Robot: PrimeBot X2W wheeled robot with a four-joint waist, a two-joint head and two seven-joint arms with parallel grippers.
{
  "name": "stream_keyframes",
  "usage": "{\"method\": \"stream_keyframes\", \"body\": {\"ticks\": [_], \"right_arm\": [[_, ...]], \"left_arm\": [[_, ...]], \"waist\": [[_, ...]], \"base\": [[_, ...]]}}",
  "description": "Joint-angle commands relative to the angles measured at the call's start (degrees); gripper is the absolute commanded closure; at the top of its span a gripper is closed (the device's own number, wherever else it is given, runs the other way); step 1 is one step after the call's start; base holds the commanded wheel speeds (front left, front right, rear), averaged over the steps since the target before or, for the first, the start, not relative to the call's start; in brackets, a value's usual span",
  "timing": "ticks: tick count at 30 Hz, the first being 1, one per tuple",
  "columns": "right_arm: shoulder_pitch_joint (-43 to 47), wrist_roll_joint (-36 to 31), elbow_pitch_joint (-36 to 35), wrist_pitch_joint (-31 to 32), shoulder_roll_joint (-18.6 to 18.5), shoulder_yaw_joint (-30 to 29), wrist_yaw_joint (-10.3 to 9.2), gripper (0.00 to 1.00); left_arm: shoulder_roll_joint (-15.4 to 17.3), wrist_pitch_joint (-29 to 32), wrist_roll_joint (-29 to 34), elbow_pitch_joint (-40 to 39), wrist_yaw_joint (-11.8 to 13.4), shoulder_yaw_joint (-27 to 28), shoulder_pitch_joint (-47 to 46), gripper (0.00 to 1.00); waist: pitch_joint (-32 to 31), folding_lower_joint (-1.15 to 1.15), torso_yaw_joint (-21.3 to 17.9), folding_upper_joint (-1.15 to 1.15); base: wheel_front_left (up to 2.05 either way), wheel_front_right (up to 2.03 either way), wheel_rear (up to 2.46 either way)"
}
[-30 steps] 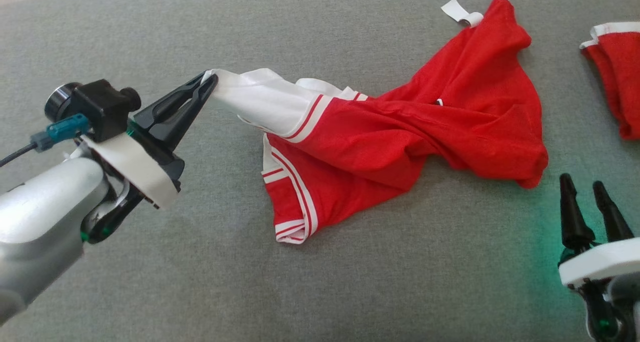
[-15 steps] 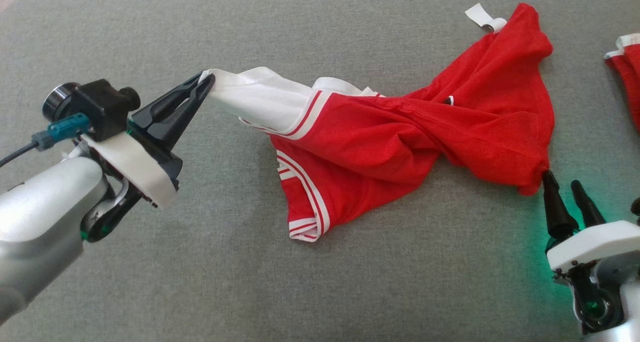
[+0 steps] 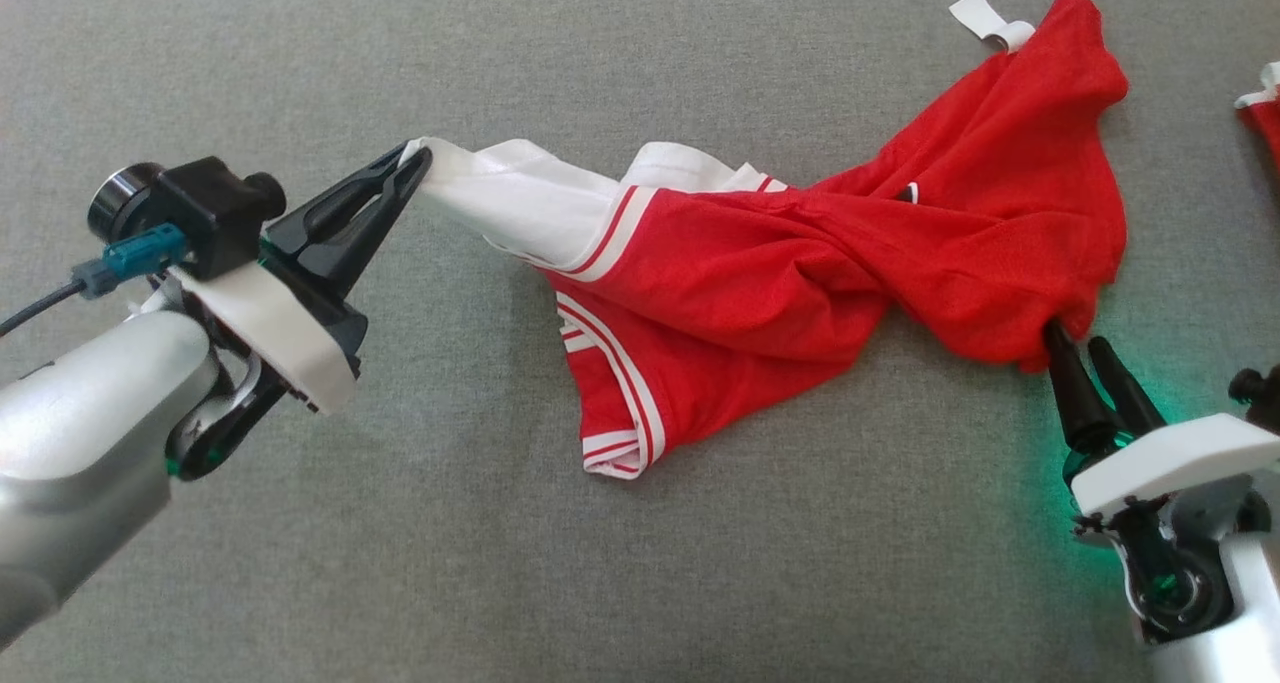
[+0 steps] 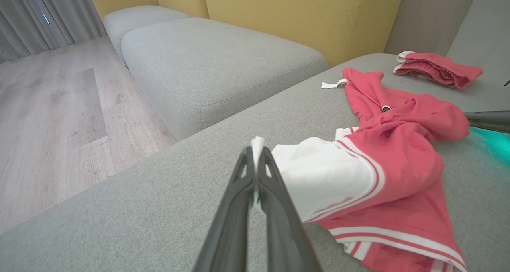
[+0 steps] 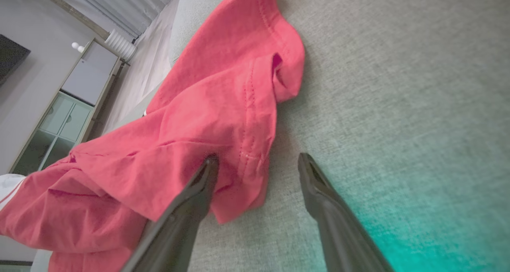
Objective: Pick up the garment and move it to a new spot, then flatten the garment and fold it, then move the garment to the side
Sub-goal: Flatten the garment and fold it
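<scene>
"Garment first: where did it lie?"

"Across the grey sofa seat. It was red with a white panel and white-striped trim, and twisted through its middle. The red body was bunched toward the right, and a striped hem hung toward the near side."

"And the left pincer?"

"Clamped on the white end of the cloth. Its two dark fingers were pressed together, and the left wrist view showed a sliver of white poking out past the tips. The white part stretched from there back into the red."

"What about the right pincer?"

"Its fingers stood apart at the garment's near right corner. In the right wrist view one fingertip touched the red fabric and the other was over bare seat. A stitched corner of hem lay between them, and nothing was gripped there."

"Anything else around?"

"A white strip stuck out at the far tip of the garment. A second red piece lay well apart at the right edge. Green light tinted the seat beside the right pincer. Beyond the seat, the left wrist view showed a yellow backrest and a wooden floor."
</scene>
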Motion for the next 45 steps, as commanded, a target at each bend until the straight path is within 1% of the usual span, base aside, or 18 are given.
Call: {"method": "stream_keyframes", "body": {"ticks": [1, 2, 4, 5, 6, 9, 15, 20, 23, 24, 25, 26, 29, 32, 35, 38, 41, 45], "right_arm": [[-1.83, 0.68, -1.6, -0.28, -1.71, 1.75, 0.39, 0.0], [-1.95, 0.96, -1.44, -0.58, -2.05, 2.1, 0.39, 0.07], [-2.21, 1.48, -1.06, -1.1, -2.67, 2.68, 0.39, 0.17], [-2.32, 1.76, -0.9, -1.34, -2.95, 2.97, 0.39, 0.31], [-2.41, 2.18, -0.73, -1.48, -3.15, 3.24, 0.39, 0.51], [-2.58, 3.26, -0.38, -1.54, -3.83, 4.21, 0.39, 1.0], [-2.41, 5.16, -1.41, -3.49, -5.68, 5.59, 0.39, 1.0], [-2.11, 4.19, -5.66, -8.24, -10.48, 4.78, 0.39, 1.0], [-4.18, 1.37, -8.89, -9.45, -14.27, 3.51, 0.39, 1.0], [-4.18, 1.37, -8.89, -9.45, -14.27, 3.51, 0.39, 1.0], [-6.6, -0.19, -11.02, -9.19, -16.33, 2.62, 0.39, 1.0], [-6.6, -0.19, -11.02, -9.19, -16.33, 2.62, 0.39, 1.0], [-11.67, -2.87, -13.32, -8.23, -18.87, 1.09, 0.39, 1.0], [-17.38, -6.47, -15.09, -7.28, -21.3, 0.74, 0.39, 1.0], [-23.23, -9.14, -15.48, -5.97, -23.48, 1.64, 0.39, 1.0], [-29.11, -10.5, -13.86, -4.67, -25.05, 3.21, 0.39, 1.0], [-34.61, -11.24, -10.7, -3.4, -26.02, 6.2, 0.39, 1.0], [-41.4, -11.43, -5.04, -1.83, -25.82, 11.09, 0.39, 1.0]], "left_arm": [[1.74, -0.06, 0.39, -0.29, -0.26, 2.85, -2.45, 1.0], [1.7, -0.05, 0.41, -0.23, -0.29, 2.84, -2.49, 1.0], [1.63, 0.0, 0.52, -0.06, -0.35, 2.81, -2.55, 1.0], [1.58, 0.01, 0.55, 0.02, -0.38, 2.8, -2.54, 1.0], [1.54, 0.01, 0.55, 0.12, -0.41, 2.79, -2.51, 1.0], [1.51, -0.05, 0.42, 0.37, -0.47, 2.77, -2.39, 1.0], [1.44, -0.54, 0.87, 1.02, -0.14, 2.83, -2.35, 1.0], [2.44, -2.75, 3.95, 0.73, 1.99, 5.23, -2.03, 1.0], [3.49, -3.19, 6.2, -0.73, 3.81, 8.47, -1.58, 1.0], [3.49, -3.19, 6.2, -0.73, 3.81, 8.47, -1.58, 1.0], [3.85, -3.23, 7.94, -2.79, 5.18, 12.34, -1.13, 1.0], [3.85, -3.23, 7.94, -2.79, 5.18, 12.34, -1.13, 1.0], [4.58, -3.25, 12.84, -6.22, 6.65, 17.69, -0.83, 1.0], [4.64, -3.25, 18.02, -9.28, 7.31, 22.72, -1.25, 1.0], [4.8, -3.26, 21.82, -10.14, 6.27, 25.95, -2.64, 1.0], [4.08, -3.26, 23.01, -8.96, 4.06, 28.09, -5.35, 1.0], [3.15, -3.12, 22.41, -5.52, 1.27, 28.77, -8.88, 1.0], [1.47, 0.16, 20.98, 0.57, -1.38, 28.67, -15.29, 1.0]], "waist": [[0.19, 0.0, 0.01, 0.0], [0.27, 0.0, 0.03, 0.0], [0.37, 0.0, 0.04, 0.0], [0.4, 0.0, 0.04, 0.0], [0.4, 0.0, 0.02, 0.0], [0.39, 0.0, -0.08, 0.0], [-0.25, 0.0, -0.32, 0.0], [-4.57, 0.0, -1.77, 0.0], [-7.48, 0.0, -2.88, 0.0], [-7.48, 0.0, -2.88, 0.0], [-9.38, 0.0, -3.57, 0.0], [-9.38, 0.0, -3.57, 0.0], [-11.72, 0.0, -4.33, 0.0], [-13.87, 0.0, -4.61, 0.0], [-15.38, 0.0, -4.63, 0.0], [-16.17, 0.0, -4.47, 0.0], [-15.93, 0.0, -4.39, 0.0], [-13.12, 0.0, -4.17, 0.0]], "base": [[0.0, 0.0, 0.0], [0.0, 0.0, 0.0], [0.0, 0.0, 0.0], [0.0, 0.0, 0.0], [0.0, 0.0, 0.0], [0.0, 0.0, 0.0], [0.0, 0.0, 0.0], [0.0, 0.0, 0.0], [0.0, 0.0, 0.0], [0.0, 0.0, 0.0], [0.0, 0.0, 0.0], [0.0, 0.0, 0.0], [0.0, 0.0, 0.0], [0.0, 0.0, 0.0], [0.0, 0.0, 0.0], [0.0, 0.0, 0.0], [0.0, 0.0, 0.0], [0.0, 0.0, 0.0]]}}
